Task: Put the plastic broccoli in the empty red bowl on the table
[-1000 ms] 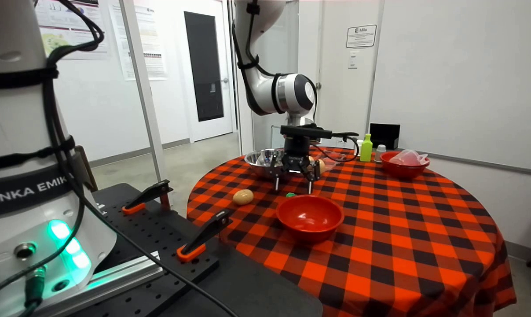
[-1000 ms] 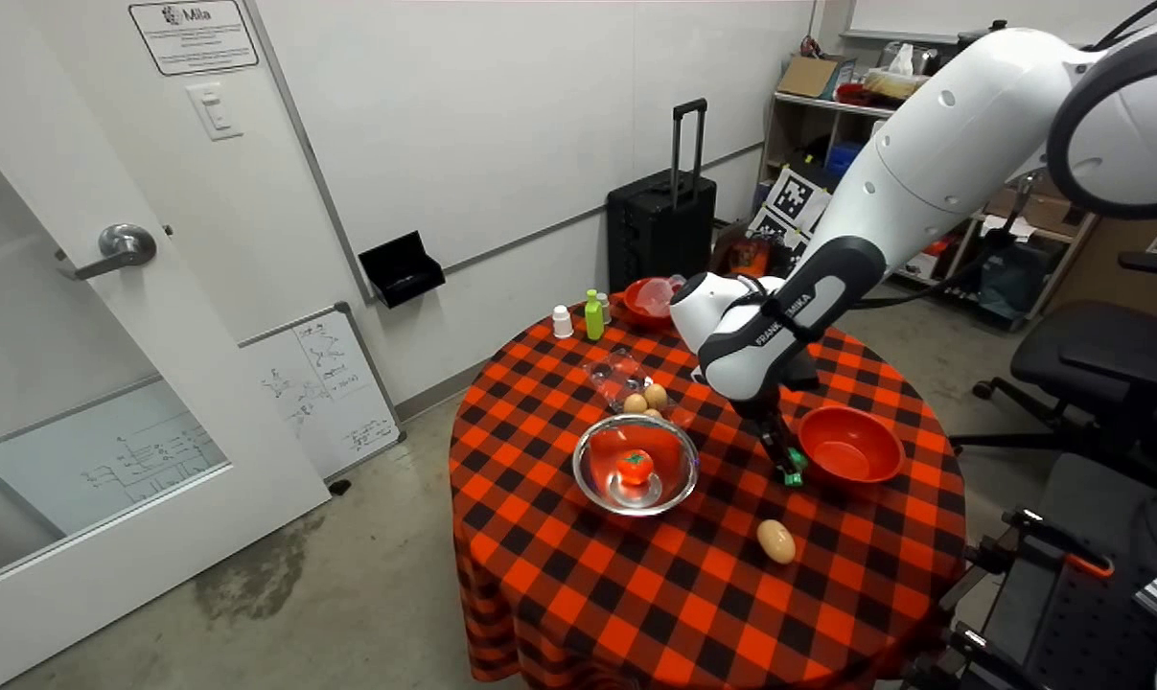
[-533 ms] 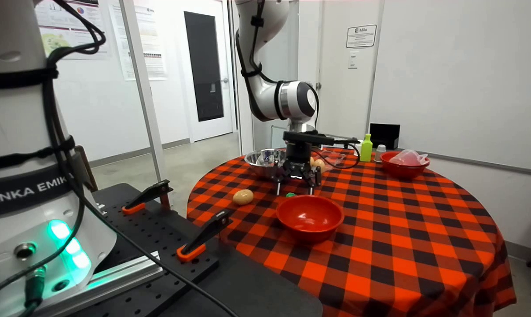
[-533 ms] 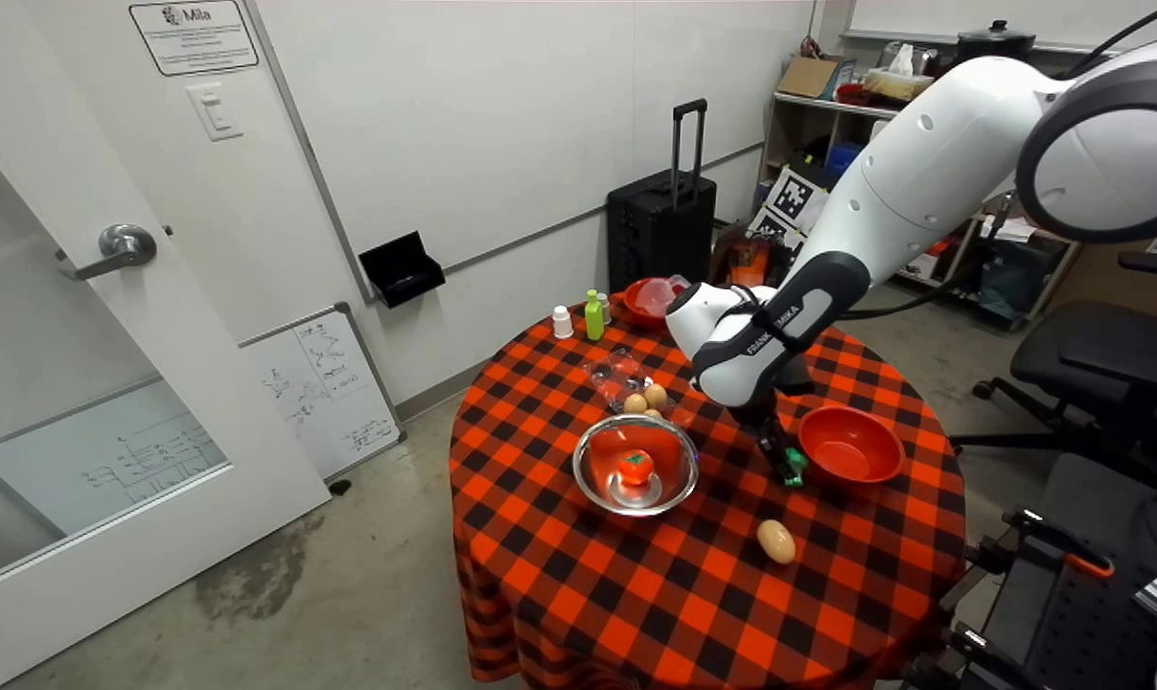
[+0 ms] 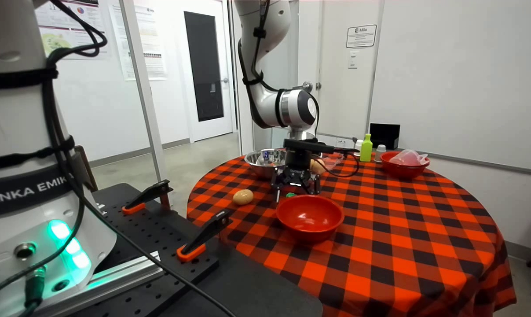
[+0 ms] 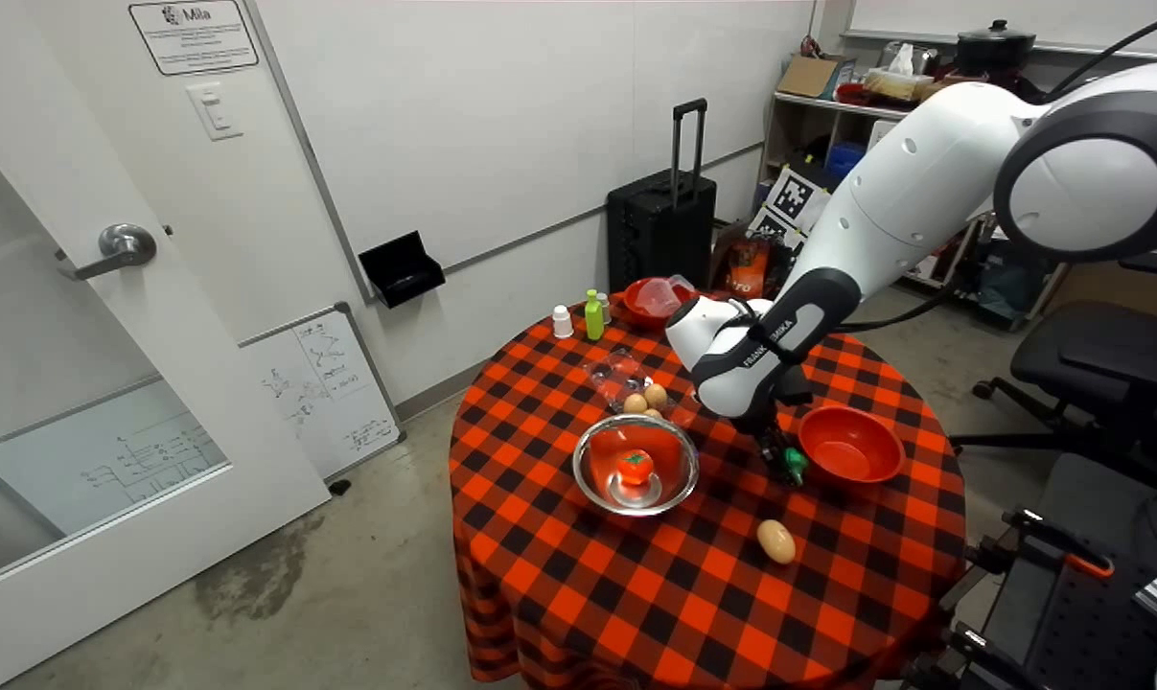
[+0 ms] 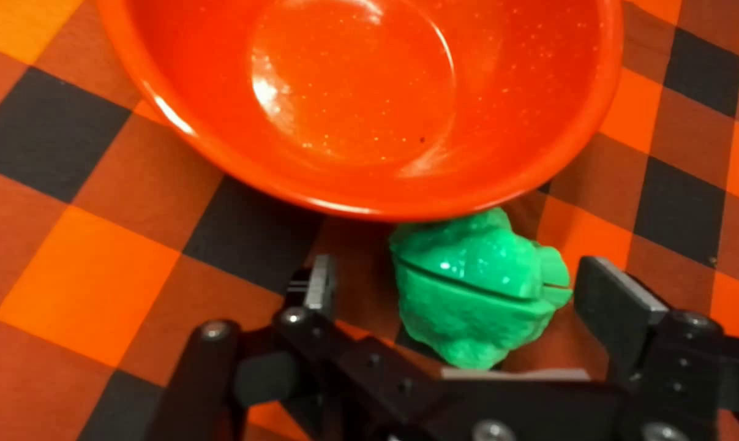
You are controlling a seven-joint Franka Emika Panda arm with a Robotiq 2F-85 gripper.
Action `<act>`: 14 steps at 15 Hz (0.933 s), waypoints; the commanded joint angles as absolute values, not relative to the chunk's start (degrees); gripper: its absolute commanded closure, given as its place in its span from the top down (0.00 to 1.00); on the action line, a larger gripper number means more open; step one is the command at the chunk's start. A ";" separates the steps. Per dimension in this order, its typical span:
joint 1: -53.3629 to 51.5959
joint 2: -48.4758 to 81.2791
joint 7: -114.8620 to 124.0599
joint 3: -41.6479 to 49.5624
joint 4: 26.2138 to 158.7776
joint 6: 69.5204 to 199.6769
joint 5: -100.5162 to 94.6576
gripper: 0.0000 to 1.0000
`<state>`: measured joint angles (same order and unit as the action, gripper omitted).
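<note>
Over there the end effector [image 7: 457, 275] is spread wide either side of the broccoli [image 7: 474, 294], with the red bowl [image 7: 357, 92] just ahead.

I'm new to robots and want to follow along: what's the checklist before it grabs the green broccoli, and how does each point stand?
1. Gripper open: ok.
2. Broccoli between the fingers: ok in the wrist view.
3. Broccoli centred: not ok; it looks nearer the finger at that picture's right.
4. Broccoli clear of the red bowl: cannot tell; they overlap in that view.
5. Fingers low enough: cannot tell.
6. Red bowl free of objects: ok.
</note>
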<state>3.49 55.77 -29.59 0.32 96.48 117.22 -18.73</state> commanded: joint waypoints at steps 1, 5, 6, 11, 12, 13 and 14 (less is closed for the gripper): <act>4.15 57.46 -30.89 -0.06 93.68 114.56 -19.40 0.70; 4.40 57.19 -30.76 -0.08 93.41 113.75 -19.31 0.47; 4.47 57.01 -30.67 -0.09 93.47 113.78 -19.28 0.49; 4.53 55.47 -30.34 -0.38 94.86 114.50 -19.12 0.50; 4.60 54.68 -30.27 -0.64 95.51 114.85 -18.89 0.50; 4.61 54.13 -30.22 -0.81 95.90 115.07 -18.77 0.50; 4.69 52.86 -30.21 -1.16 96.88 115.72 -18.61 0.50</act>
